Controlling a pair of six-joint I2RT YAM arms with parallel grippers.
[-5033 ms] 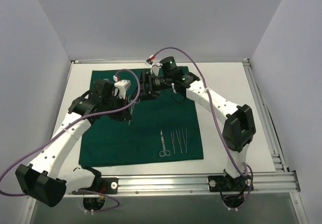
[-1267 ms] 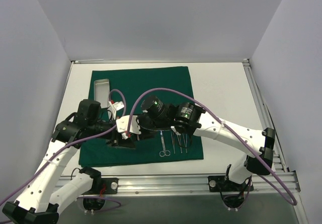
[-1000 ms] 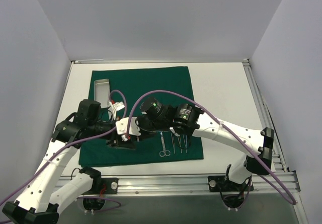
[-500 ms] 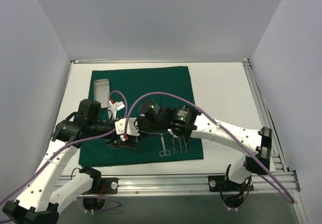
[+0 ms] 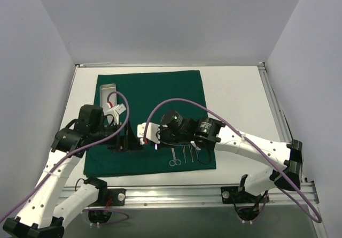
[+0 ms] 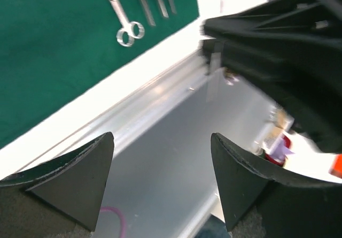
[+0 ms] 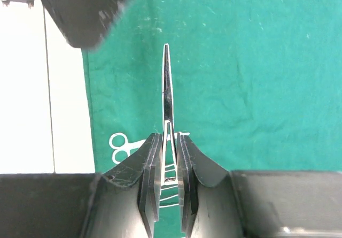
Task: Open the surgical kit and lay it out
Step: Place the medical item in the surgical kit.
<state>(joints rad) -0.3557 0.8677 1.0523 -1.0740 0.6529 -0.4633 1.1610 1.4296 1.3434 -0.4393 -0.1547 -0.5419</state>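
While the dark green cloth [image 5: 160, 88] lies spread flat on the white counter [image 5: 235, 99], shiny tray [image 5: 108, 90] at its far-left corner, scissors [image 5: 173, 159] near its front edge, right jaws pinch a slim steel scissor-like tool; left jaws spread wide.

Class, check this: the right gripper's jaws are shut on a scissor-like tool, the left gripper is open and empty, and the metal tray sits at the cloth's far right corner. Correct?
One error: the top external view shows the metal tray at the far left corner of the cloth. The right gripper is shut on a scissor-like tool, and the left gripper is open and empty.
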